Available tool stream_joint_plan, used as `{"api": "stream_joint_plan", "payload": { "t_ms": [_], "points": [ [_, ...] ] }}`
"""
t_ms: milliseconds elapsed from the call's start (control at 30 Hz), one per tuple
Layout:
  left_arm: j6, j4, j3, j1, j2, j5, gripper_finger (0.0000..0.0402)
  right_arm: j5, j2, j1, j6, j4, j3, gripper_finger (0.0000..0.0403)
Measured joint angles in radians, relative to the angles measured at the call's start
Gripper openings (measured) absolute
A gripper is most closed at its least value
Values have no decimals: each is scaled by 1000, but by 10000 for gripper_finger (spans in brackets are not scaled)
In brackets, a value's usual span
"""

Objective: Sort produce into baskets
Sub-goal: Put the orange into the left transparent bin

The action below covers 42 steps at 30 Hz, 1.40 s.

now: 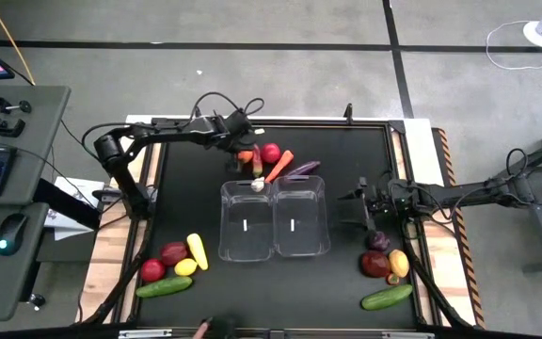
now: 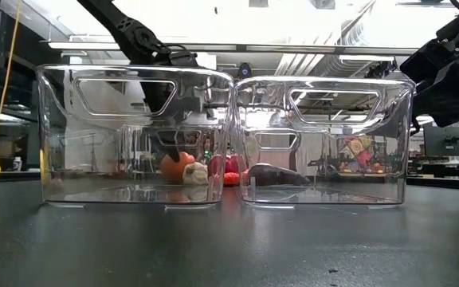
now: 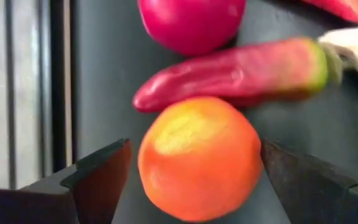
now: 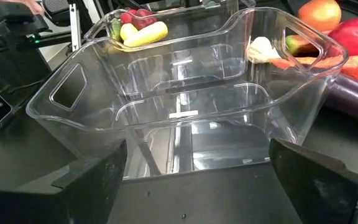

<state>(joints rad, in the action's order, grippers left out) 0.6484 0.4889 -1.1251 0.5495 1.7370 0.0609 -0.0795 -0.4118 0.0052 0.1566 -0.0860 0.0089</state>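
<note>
- Near-left produce pile (image 1: 172,266) is sitting on the surface (image 1: 196,188): red apples, yellow lemons, a green cucumber, well apart from your arms.
- Your left end effector (image 1: 244,151) is hanging over the far cluster, jaws spread wide, fingers (image 3: 98,177) straddling the orange (image 3: 199,157) with a gap on each side, not gripping it.
- Just beyond the orange, a red chili (image 3: 229,76) and a red apple (image 3: 191,22) are lying.
- Two clear baskets (image 1: 273,218) are standing side by side mid-surface, both looking empty.
- Carrot (image 1: 278,166) and eggplant (image 1: 301,169) are lying just behind the baskets.
- Your right end effector (image 1: 358,209) is waiting just right of the right basket (image 4: 185,106), jaws wide, holding nothing.
- Near-right pile (image 1: 386,268) is sitting beside that arm.
</note>
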Motion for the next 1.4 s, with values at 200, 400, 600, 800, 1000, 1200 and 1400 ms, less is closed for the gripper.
{"api": "stream_joint_plan", "payload": {
  "t_ms": [200,400,600,800,1000,1200,1400],
  "points": [
    [68,-19,0,1,34,0,349,0,0,0,0,0,0,387],
    [70,-33,-5,1,88,22,349,0,0,0,0,0,0,387],
    [63,-32,-6,0,111,67,349,0,0,0,0,0,0,387],
    [34,-12,-3,0,113,148,349,0,0,0,0,0,0,387],
    [17,80,-35,1,115,223,308,0,0,0,0,0,0,387],
    [-16,140,-139,9,29,235,289,0,0,0,0,0,0,387],
    [-335,144,-190,30,-185,-105,293,0,0,0,0,0,0,387]
  ]
}}
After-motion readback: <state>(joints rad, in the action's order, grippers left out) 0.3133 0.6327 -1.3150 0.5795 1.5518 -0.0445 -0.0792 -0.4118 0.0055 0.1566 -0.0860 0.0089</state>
